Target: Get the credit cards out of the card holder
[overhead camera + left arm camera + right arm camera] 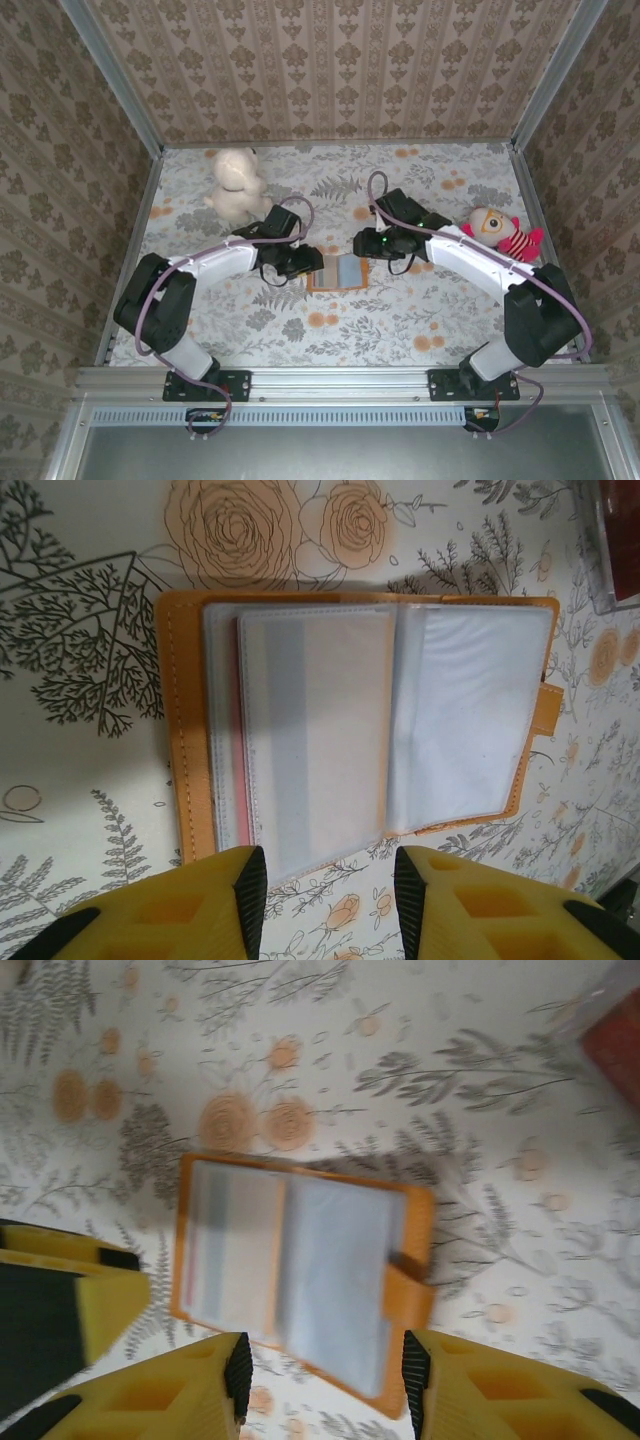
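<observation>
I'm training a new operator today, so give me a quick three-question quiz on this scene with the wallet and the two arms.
1. True or false: the card holder lies folded shut on the table.
2. Multiple choice: the left gripper and the right gripper are A) both open, B) both shut on a card, C) both clamped on the holder's rim.
3. Fill in: in the left wrist view, a credit card peeks out behind the pocket pages; its visible edge is ___.

Key: 1 false, it lies open; 2 A; 3 red.
</observation>
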`<state>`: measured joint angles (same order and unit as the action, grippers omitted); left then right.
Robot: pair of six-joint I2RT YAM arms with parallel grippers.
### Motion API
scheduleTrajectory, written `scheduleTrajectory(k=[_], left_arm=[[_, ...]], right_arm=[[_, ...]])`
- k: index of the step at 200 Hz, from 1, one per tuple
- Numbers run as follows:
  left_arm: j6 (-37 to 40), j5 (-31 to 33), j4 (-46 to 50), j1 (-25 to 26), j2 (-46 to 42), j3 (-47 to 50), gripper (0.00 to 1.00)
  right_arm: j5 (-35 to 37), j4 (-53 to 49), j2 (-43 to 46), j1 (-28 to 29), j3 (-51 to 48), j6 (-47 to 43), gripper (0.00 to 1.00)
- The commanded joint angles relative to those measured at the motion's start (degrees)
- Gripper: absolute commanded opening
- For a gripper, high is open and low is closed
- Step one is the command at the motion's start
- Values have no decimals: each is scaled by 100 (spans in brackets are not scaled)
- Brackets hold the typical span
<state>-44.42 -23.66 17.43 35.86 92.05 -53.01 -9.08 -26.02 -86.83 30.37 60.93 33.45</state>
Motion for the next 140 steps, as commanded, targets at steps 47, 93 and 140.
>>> scheduleTrajectory(k=[47, 93, 140], left_arm=[[-189, 3, 5, 88, 406, -49, 29], [-162, 20, 81, 137, 664, -203, 26], [-12, 248, 211, 227, 666, -209, 26]], right_arm=[[-34, 668, -844, 259, -129, 887, 46], [-95, 551, -1083, 276, -164, 733, 46], [-128, 506, -1193, 276, -168, 616, 46]])
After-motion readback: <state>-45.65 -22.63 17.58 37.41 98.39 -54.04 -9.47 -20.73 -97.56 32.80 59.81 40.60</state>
